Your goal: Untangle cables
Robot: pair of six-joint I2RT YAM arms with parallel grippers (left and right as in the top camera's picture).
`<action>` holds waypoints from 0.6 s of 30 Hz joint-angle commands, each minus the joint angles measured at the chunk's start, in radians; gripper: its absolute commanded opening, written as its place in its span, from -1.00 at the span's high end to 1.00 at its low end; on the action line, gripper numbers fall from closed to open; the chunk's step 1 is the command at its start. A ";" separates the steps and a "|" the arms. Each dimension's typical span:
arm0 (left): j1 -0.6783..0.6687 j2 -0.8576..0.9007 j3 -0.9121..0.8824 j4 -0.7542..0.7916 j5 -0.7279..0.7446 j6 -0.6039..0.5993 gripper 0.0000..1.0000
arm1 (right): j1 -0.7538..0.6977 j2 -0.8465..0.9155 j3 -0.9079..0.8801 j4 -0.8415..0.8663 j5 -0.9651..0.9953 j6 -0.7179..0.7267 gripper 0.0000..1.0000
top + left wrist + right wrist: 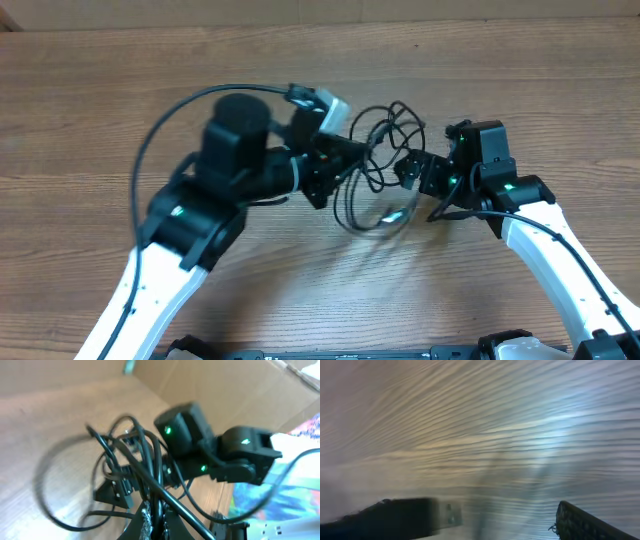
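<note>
Cables [376,128] a knotted clump, none freed yet; L gripper [345,160] clamped on them, R gripper [420,172] wide, empty, just beside

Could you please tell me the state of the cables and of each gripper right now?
cables: tangled in loops, pinched by the left gripper.
left gripper: shut on the cables.
right gripper: open, holding nothing, beside the tangle.

Wood-grain table [300,60]; brown cardboard panel [240,390] behind; colourful patch [305,435] at right, possibly cloth, blurred.
</note>
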 commanded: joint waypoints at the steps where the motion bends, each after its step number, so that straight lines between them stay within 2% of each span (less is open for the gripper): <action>1: 0.048 -0.110 0.022 0.024 0.004 0.030 0.92 | -0.021 0.003 0.002 -0.020 0.132 0.009 -1.00; 13: 0.270 -0.214 0.022 -0.026 -0.015 0.051 0.92 | -0.080 0.003 0.002 -0.080 0.162 0.010 -1.00; 18: 0.326 -0.214 0.022 -0.154 -0.300 0.051 0.92 | -0.097 0.003 0.002 -0.100 0.165 0.010 -1.00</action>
